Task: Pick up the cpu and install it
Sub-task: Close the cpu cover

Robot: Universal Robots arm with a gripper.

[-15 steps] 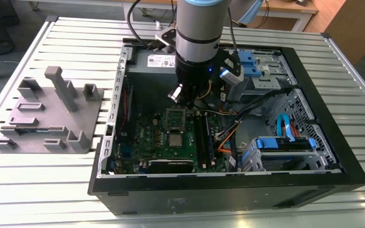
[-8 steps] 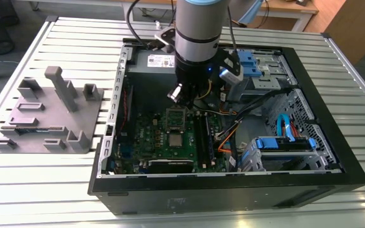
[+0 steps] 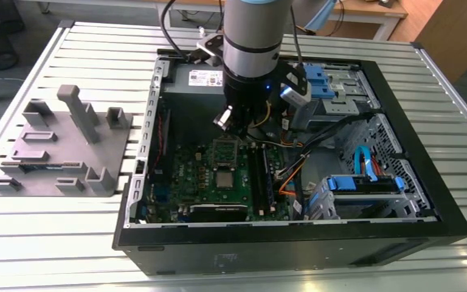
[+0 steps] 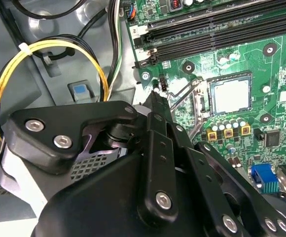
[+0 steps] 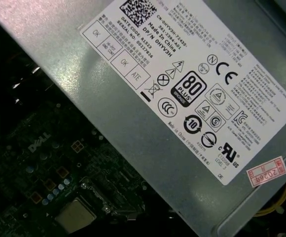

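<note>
Grey plastic, the block with upright posts [image 3: 59, 146] sits on the slatted desk [image 3: 95, 48]. It is well off the green motherboard [image 3: 186, 171] toward the exterior view's left, outside the open black computer case [image 3: 298, 249]. The cpu [image 3: 225, 178] lies flat in its socket near the middle of the motherboard, pale top bare. In the second wrist view the cpu [image 4: 230, 95] sits apart from the gripper [image 4: 154, 96], whose jaws appear drawn together to a narrow tip, gripping nothing. The gripper [image 3: 231, 125] hangs above the motherboard's far part. A blue-tabbed drive cage [image 3: 363, 185] stands off the motherboard toward the exterior view's right.
</note>
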